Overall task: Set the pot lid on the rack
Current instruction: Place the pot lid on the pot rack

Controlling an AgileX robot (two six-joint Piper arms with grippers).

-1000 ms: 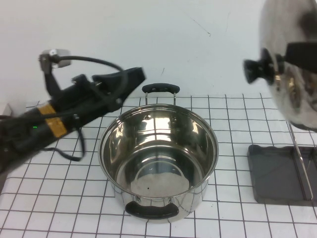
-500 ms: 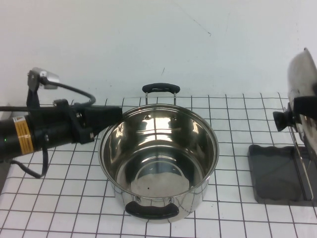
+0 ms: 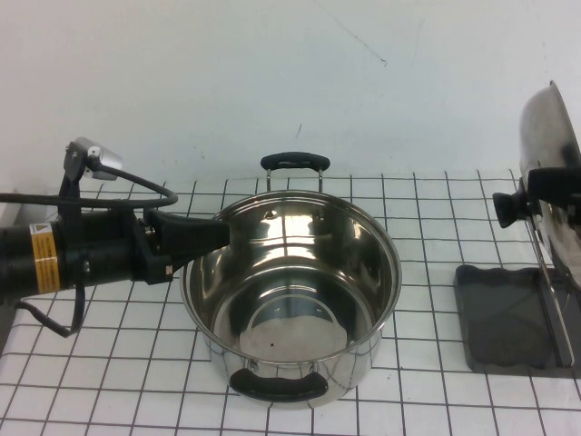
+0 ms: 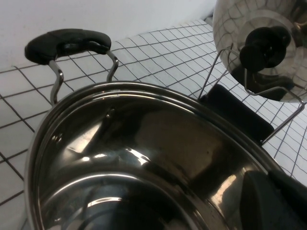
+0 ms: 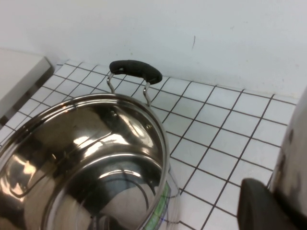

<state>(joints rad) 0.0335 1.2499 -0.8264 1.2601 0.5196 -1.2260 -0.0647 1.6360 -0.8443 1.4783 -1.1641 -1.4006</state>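
Shiny domed pot lid point(image 3: 547, 154) on edge above the rack point(image 3: 547, 272), right hand point(image 3: 531, 195) clamping its rim, left hand point(image 3: 222, 233) closed, empty, at pot point(image 3: 290, 291) rim

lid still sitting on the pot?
No. In the high view the pot is open, and the pot lid stands on edge over the rack, right claw at its rim.
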